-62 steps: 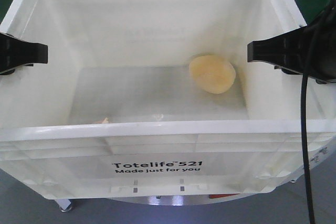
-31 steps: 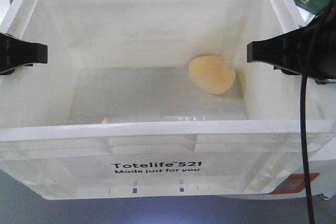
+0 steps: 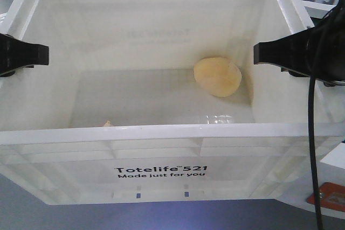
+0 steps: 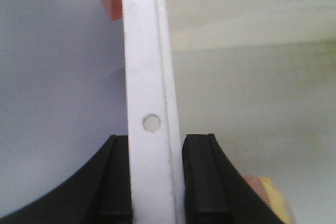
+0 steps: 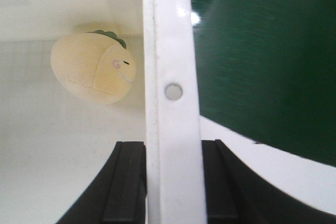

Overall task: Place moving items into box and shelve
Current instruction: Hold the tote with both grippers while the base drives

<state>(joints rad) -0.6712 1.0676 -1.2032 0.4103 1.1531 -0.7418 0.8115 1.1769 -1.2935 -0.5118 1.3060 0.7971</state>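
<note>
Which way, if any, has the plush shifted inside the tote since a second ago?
No. The plush is unmoved, same spot near the tote right wall.

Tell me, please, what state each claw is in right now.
Left claw: closed on the box, clamping its left rim.
Right claw: closed on the box, clamping its right rim.

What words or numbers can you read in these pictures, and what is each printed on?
"Totelife 521": black print, front wall of the white box.
"Made just for you": the line directly beneath.
Faint marks on its far wall: unreadable.
Red label, lower right: too blurred.
</note>
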